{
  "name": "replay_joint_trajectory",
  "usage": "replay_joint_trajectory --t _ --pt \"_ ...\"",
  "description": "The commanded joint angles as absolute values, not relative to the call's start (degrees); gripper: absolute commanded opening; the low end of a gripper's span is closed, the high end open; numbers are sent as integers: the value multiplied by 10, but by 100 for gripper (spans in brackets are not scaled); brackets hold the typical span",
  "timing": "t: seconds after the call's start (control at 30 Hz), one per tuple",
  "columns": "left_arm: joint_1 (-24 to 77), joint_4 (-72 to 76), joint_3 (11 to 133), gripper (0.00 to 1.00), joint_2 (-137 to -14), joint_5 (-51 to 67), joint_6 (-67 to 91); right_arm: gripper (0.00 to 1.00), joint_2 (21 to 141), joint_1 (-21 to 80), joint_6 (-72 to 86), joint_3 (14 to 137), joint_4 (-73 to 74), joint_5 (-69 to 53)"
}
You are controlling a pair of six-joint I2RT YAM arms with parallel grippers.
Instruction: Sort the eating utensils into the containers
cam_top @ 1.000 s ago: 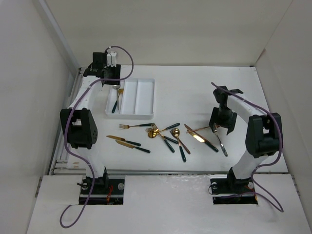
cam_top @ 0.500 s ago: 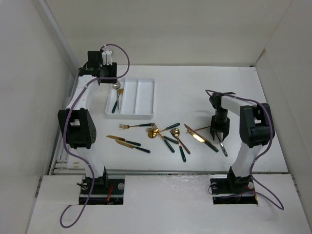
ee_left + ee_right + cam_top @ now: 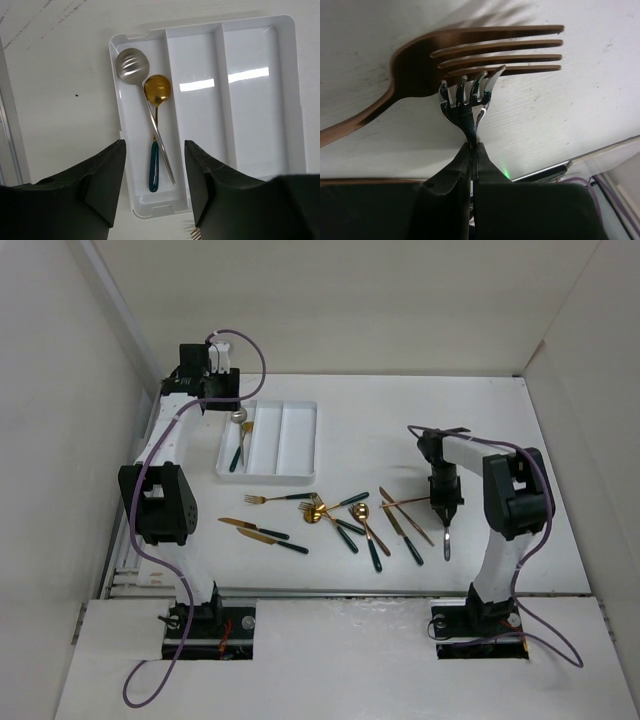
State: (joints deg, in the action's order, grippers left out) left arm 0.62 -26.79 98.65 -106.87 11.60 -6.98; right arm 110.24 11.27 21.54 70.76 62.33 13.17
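White tabletop [image 3: 570, 115] lies beneath the right gripper [image 3: 471, 148], clamped on a silver fork [image 3: 465, 105]; its tines jut toward 12 o'clock, meeting a copper fork [image 3: 415, 65].

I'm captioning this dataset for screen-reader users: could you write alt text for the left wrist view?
A white cutlery tray seen from above holds a silver spoon and a gold spoon with a dark green handle, handles crossing, in its leftmost compartment; the other two show nothing. The left gripper hangs open, its dark fingers framing the bottom edge.
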Motion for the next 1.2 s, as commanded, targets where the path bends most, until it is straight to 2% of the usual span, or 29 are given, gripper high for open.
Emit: replay_joint_trajectory --t 0.0,0.13,0.3,0.43,0.5,0.57,0.6,0.63,0.73,0.87,1.0,1.1,1.17 --pt "3 -272 1013 47 -1053 127 -65 0 1085 127 213 726 552 168" --pt "3 -277 1013 47 -1048 149 -65 0 1038 137 226 758 570 216" --pt "16 -308 1032 52 -1042 212 -105 0 958 137 264 858 573 192" --pt "46 -336 1048 59 -1037 280 -147 0 911 160 322 903 453 135" --pt "61 -349 1062 66 -1032 355 -175 0 911 178 346 911 397 92" --pt "71 -368 1067 78 -1032 408 -192 0 930 194 379 926 327 68" --pt "82 -368 1067 78 -1025 455 -197 0 942 211 388 937 313 48" --pt "88 -376 1067 84 -1025 475 -203 0 955 219 395 968 303 39" --pt "111 -381 1062 87 -1019 527 -203 0 1015 249 407 1025 298 5" --pt "140 -376 1062 87 -1019 539 -189 0 1065 279 413 1107 298 -33" --pt "167 -356 1056 87 -1019 534 -182 0 1083 299 424 1121 293 -59" --pt "187 -325 1037 87 -1024 459 -163 0 1088 312 435 1121 280 -83" --pt "192 -319 1037 87 -1024 451 -157 0 1088 318 441 1121 280 -91"
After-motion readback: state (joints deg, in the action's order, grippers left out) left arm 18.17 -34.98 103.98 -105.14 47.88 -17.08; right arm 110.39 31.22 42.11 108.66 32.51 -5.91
